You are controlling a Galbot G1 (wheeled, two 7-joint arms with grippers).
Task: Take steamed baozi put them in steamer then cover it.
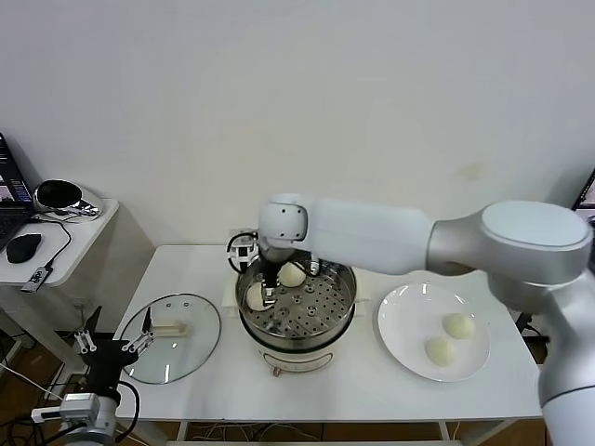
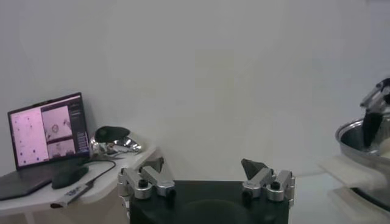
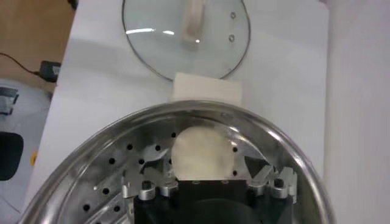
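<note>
The steel steamer (image 1: 346, 308) stands mid-table with two baozi on its perforated tray, one at the back (image 1: 292, 274) and one at the left (image 1: 254, 297). My right gripper (image 1: 267, 289) reaches down into the pot. In the right wrist view its fingers (image 3: 148, 171) stand open on either side of the left baozi (image 3: 201, 152), with a gap on each side. Two more baozi (image 1: 458, 325) (image 1: 440, 350) lie on the white plate (image 1: 400, 325) at the right. The glass cover (image 1: 186, 348) lies flat on the table left of the steamer and also shows in the right wrist view (image 3: 158, 36). My left gripper (image 1: 113, 342) is open and idle, raised at the table's left end.
A side table (image 1: 79, 232) at the far left carries a laptop (image 2: 46, 128), a mouse (image 1: 23, 247) and cables. The white wall runs close behind the table. The steamer's rim (image 2: 356, 135) shows at the edge of the left wrist view. The left gripper (image 2: 203, 165) holds nothing.
</note>
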